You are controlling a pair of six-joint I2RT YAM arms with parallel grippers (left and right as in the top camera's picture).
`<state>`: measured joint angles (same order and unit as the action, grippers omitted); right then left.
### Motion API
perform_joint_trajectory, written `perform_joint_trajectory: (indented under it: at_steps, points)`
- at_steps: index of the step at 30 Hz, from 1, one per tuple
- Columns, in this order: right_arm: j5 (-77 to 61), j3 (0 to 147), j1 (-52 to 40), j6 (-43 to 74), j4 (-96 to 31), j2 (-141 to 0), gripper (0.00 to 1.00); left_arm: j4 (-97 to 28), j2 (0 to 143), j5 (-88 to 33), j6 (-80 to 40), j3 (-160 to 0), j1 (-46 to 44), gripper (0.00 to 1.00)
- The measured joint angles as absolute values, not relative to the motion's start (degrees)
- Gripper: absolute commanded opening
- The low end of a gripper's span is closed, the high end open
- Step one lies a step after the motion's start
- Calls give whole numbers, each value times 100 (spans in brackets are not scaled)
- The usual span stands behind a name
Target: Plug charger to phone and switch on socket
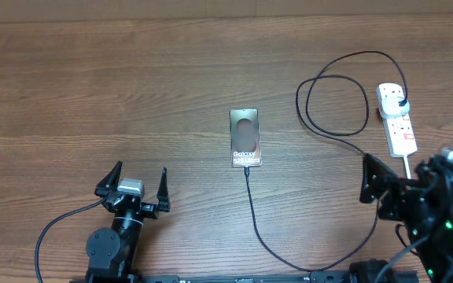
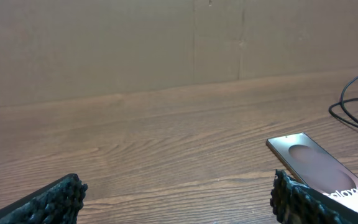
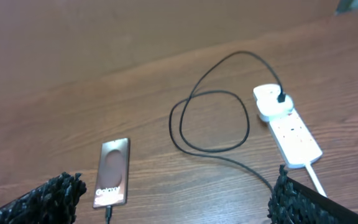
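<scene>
Both grippers stand wide apart and empty: left gripper near-left, right gripper near-right. The phone lies mid-table, with the charger seemingly seated in its near end and looping right to the socket. My worry is that, reaching for the switch, I snag that loop and drag the connector out.

Most likely a robot lab bench: a wood-grain table with the phone near its middle, a left arm and a right arm set at the table edge on the near side of the phone, and a plain brown board as backdrop beyond the phone
</scene>
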<state>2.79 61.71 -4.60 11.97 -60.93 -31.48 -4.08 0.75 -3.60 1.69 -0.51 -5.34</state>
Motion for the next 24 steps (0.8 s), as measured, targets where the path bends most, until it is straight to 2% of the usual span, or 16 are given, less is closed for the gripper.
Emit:
perform_joint_trajectory:
  at_steps: [11, 24]
  points:
    - [-296, 4751, -305, 687, -4178, -2952, 100, -408, 75, -340, 172, -51, -534, 100]
    - [-985, 1938, 228, 471, -1269, -558, 100, -414, 75, -322, 169, -51, -534, 100]
